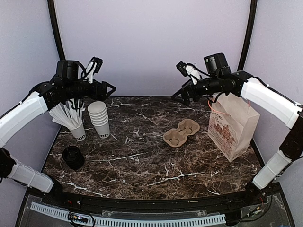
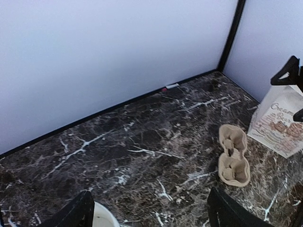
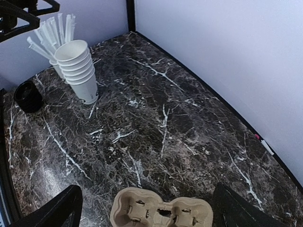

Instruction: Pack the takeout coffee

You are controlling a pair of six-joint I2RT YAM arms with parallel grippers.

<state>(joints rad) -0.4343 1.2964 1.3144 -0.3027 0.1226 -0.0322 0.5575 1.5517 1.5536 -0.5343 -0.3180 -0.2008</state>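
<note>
Early stage, nothing picked up. Both arms are up off the counter [image 1: 151,165]. The left hand [image 1: 108,90] is spread wide and empty, and so is the right hand [image 1: 183,97]. No finished takeout coffee shows anywhere: no lone lidded cup in any view, only the makings. The stack of cups [image 1: 99,118] is right under the left hand, w/ a white rim showing just below and between its fingers in the left wrist view. The straw cup [image 1: 77,131] sits just beside the stack, to that hand's left. The black lid [image 1: 73,157] lies nearer the arm's base, below and behind the hand; can't tell if it's one lid or several. The cup carrier [image 1: 181,132] is under and a bit ahead of the right hand, seen between its fingers in the right wrist view. The paper bag [image 1: 233,124] stands upright just to that hand's right. Judgement: step in hand is prob. the approach to the carrier and bag. Next move calls for the left hand to swing right toward the carrier and bag, and the right hand to close first, w/o dragging the whole stack or knocking the straws. Cup and lid come later.
</note>
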